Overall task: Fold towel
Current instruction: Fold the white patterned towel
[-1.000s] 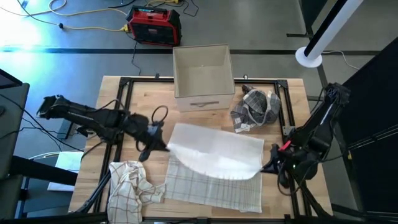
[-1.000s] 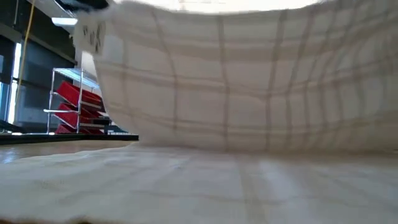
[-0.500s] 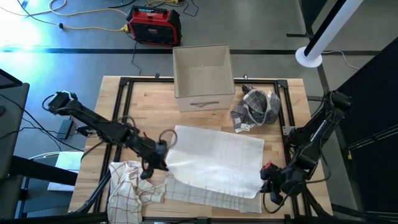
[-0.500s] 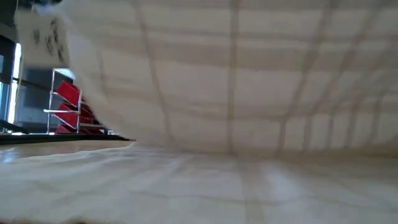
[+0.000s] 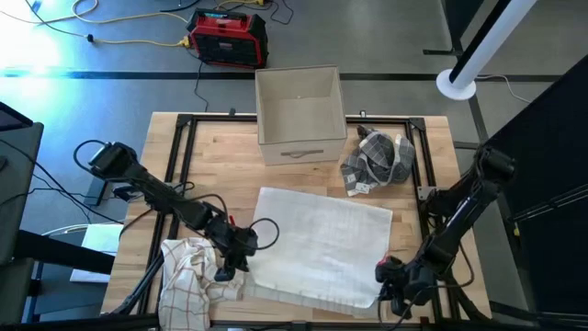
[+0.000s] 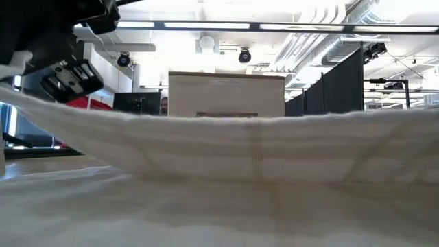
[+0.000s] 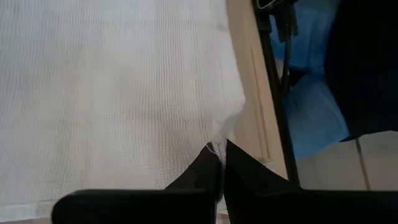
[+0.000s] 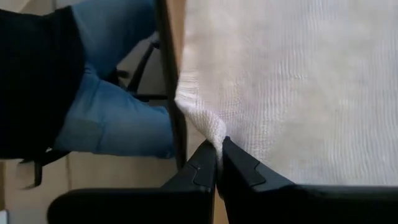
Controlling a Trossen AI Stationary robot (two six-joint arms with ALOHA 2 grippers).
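The towel lies in front of the box. A crumpled cloth lies left of the towel. Another bunched cloth lies right of the box.

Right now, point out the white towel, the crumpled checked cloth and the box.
white towel [image 5: 322, 239], high view, middle of its flat top layer.
crumpled checked cloth [image 5: 188, 271], high view, centre of the heap.
box [image 5: 299, 99], high view, its inside floor.

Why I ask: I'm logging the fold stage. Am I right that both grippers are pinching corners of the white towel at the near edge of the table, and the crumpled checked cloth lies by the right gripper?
Not quite. The high view shows the crumpled checked cloth beside the left gripper, not the right gripper. The rest holds: both are shut on corners of the white towel near the table's front edge.
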